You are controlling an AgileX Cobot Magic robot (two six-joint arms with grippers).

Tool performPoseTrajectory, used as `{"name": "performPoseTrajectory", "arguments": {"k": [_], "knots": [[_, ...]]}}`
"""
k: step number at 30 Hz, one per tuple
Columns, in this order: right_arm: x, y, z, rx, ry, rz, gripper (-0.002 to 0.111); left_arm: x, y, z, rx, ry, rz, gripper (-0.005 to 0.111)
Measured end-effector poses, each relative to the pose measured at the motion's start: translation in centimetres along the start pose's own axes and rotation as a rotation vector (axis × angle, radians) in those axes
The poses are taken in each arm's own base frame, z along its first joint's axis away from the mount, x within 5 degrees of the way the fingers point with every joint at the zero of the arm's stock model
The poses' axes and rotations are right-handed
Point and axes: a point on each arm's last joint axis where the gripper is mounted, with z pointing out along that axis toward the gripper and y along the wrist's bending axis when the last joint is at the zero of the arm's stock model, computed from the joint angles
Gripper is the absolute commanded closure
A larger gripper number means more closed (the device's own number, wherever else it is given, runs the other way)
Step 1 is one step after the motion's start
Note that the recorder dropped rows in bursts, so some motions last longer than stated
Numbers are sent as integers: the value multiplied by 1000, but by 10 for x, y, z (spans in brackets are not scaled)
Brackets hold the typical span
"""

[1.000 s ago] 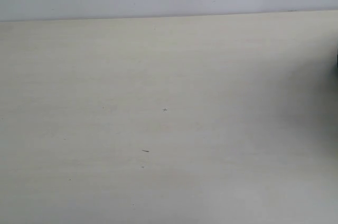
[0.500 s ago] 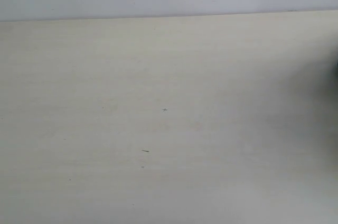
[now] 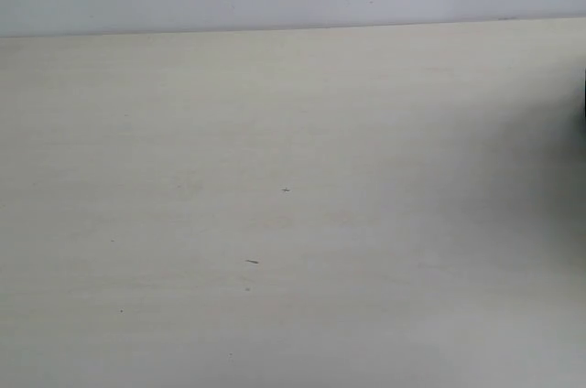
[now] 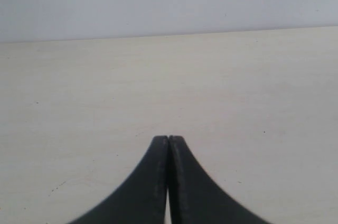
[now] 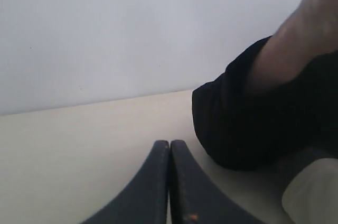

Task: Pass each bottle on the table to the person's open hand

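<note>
Almost nothing has changed in the exterior view over the last second: the table [image 3: 275,132] stays bare but for a few tiny specks, and the dark sliver [image 3: 583,104] at its right edge with the shadow beside it is much as before. No bottle shows in any view, on the table or in a grip. The left gripper [image 4: 168,139] is clenched on nothing, tips pressed together above bare table. The right gripper [image 5: 169,143] is likewise clenched and empty; just beyond it lies a black sleeve [image 5: 237,123] with a bare arm [image 5: 296,39] rising from it, too blurred to tell whether the open hand is offered. A pale rounded shape [image 5: 311,192] below the sleeve cannot be named. With both grippers empty and nothing left to pick up in view, the handing-over is probably either finished or waiting for bottles outside these views.
</note>
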Motion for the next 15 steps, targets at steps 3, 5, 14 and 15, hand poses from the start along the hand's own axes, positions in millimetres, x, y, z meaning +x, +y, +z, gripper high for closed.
{"name": "performPoseTrajectory", "arguments": {"k": [3, 5, 14, 15], "knots": [[-1, 0, 0, 5, -7, -1, 108, 0, 0, 0, 0, 0, 0, 104], [-1, 0, 0, 4, -7, -1, 108, 0, 0, 0, 0, 0, 0, 104], [-1, 0, 0, 4, -7, -1, 108, 0, 0, 0, 0, 0, 0, 104], [-1, 0, 0, 4, -7, -1, 108, 0, 0, 0, 0, 0, 0, 104]]}}
